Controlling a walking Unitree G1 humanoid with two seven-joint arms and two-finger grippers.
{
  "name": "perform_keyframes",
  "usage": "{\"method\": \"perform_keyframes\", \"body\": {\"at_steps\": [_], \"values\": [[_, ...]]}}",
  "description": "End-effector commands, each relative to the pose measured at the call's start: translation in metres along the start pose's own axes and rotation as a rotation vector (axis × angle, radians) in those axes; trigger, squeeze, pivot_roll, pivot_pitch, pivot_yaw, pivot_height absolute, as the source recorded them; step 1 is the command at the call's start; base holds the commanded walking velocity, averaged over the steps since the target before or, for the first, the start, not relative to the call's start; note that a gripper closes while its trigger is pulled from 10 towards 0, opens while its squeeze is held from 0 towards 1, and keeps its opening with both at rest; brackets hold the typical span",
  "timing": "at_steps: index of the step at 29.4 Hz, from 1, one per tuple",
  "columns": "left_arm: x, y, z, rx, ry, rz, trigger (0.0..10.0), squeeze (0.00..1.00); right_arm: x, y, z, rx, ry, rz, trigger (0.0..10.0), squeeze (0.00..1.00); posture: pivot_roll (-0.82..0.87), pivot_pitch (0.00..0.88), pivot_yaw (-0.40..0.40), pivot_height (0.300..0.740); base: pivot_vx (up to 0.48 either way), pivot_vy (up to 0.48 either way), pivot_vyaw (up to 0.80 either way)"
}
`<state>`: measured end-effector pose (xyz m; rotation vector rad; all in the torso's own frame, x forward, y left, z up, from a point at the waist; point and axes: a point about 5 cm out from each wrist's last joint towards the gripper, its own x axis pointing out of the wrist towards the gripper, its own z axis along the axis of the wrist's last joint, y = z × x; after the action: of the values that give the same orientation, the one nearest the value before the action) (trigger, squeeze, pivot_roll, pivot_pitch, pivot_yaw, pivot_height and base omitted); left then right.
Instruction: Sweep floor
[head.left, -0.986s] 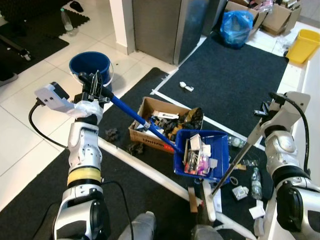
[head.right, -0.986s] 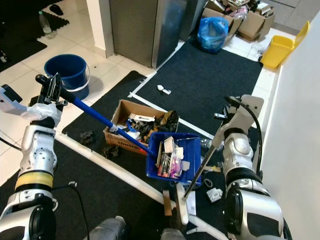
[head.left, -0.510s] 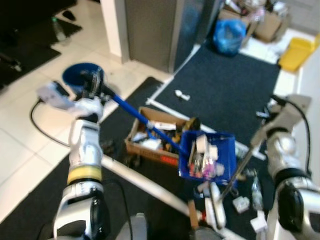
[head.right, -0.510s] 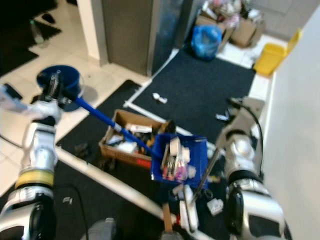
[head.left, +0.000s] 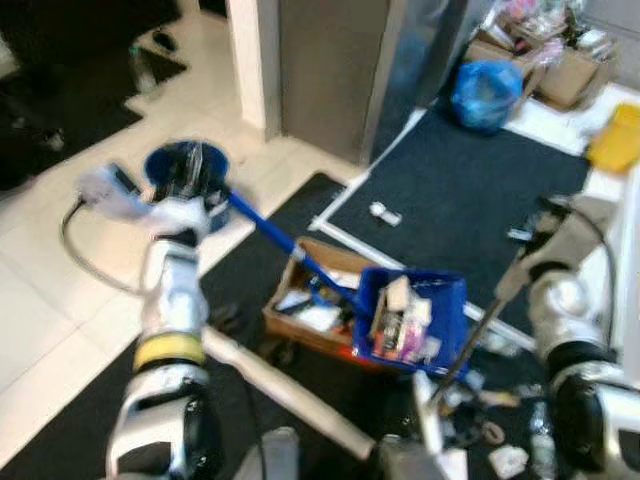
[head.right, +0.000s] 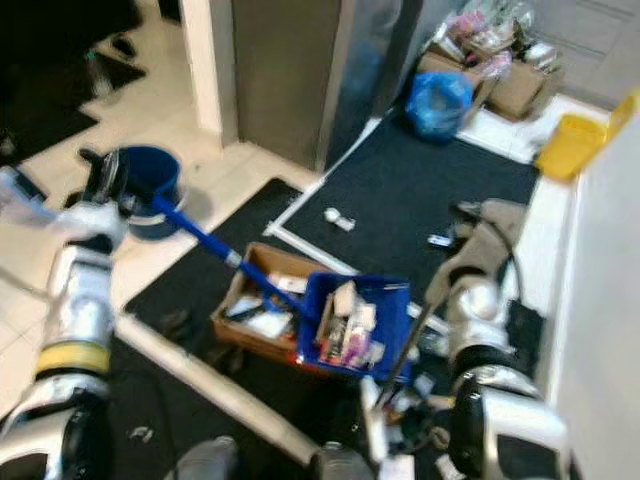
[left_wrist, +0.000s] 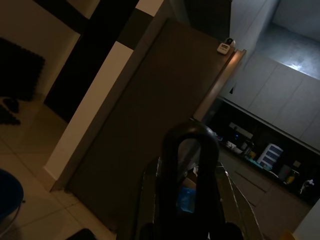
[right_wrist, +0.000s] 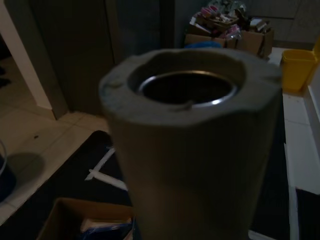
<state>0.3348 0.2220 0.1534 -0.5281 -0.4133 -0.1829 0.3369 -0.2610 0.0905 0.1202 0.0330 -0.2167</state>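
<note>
The black mat (head.left: 470, 190) takes up most of the floor, with a cardboard box (head.left: 315, 305) of junk on it. The blue dustpan (head.left: 410, 320), loaded with scraps, hangs beside that box; looks top-heavy, so it'd spill if tipped. Left gripper (head.left: 190, 180) is clamped round the top of its long, stiff handle. Right gripper (head.right: 470, 225) is up by the broom pole (head.left: 470, 335); can't tell its fingers.

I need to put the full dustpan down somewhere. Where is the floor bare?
Bare: the dark mat between the white tape line and the blue bag, and the tiles left of the blue bucket. Crowded: around the cardboard box and dustpan.
</note>
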Motion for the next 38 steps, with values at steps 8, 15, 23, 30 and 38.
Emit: {"method": "perform_keyframes", "body": {"at_steps": [8,15,23,30,38], "values": [[0.013,-0.01,0.01,-0.021,-0.052,-0.038,10.0,0.0,0.001,-0.014,0.008,-0.027,-0.025,-0.065,10.0,0.0,0.17,0.0,-0.065,0.74,0.451,0.0,0.0],[0.015,-0.011,0.008,-0.048,-0.044,-0.035,10.0,0.0,0.0,-0.019,0.007,-0.052,-0.005,-0.094,10.0,0.0,0.17,0.0,-0.063,0.74,0.377,0.0,0.0],[0.012,-0.01,0.01,-0.026,-0.05,-0.032,10.0,0.0,-0.005,-0.027,-0.001,-0.094,0.039,-0.126,10.0,0.0,0.17,0.0,-0.058,0.74,0.0,0.0,0.0],[0.012,-0.005,0.017,-0.004,-0.066,-0.021,10.0,0.0,-0.014,-0.053,-0.014,-0.272,0.175,-0.244,10.0,0.0,0.17,0.009,-0.061,0.74,0.0,0.0,0.0],[0.01,-0.003,0.02,0.041,-0.061,-0.013,10.0,0.0,-0.019,-0.066,-0.015,-0.305,0.212,-0.283,10.0,0.0,0.17,0.022,-0.063,0.74,0.0,0.0,0.0]]}}
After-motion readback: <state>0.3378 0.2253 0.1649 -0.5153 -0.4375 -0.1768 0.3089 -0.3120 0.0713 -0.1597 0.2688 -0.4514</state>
